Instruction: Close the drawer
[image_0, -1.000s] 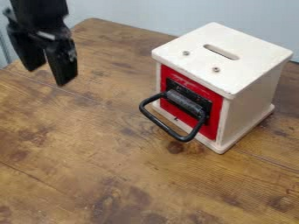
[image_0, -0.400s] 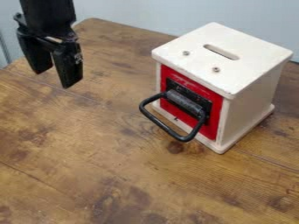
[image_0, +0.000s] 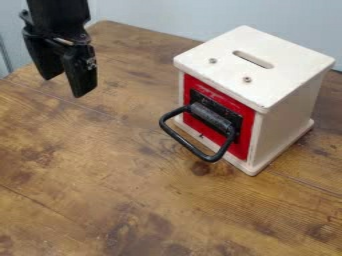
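Note:
A cream wooden box (image_0: 257, 62) with a red front stands at the right of the table. Its drawer (image_0: 214, 110) is shut, with a black loop handle (image_0: 191, 139) hanging in front of it. My gripper (image_0: 66, 72) hovers at the upper left, well away from the drawer. It points down, its black fingers (image_0: 83, 74) stand apart, and nothing is between them.
The brown wooden table (image_0: 94, 180) stretches across the view, with its far edge at the top left. A slot and two small holes mark the box's top (image_0: 250, 60).
The gripper has shifted slightly to the right and rolled a little about its vertical axis. The drawer and box have not moved.

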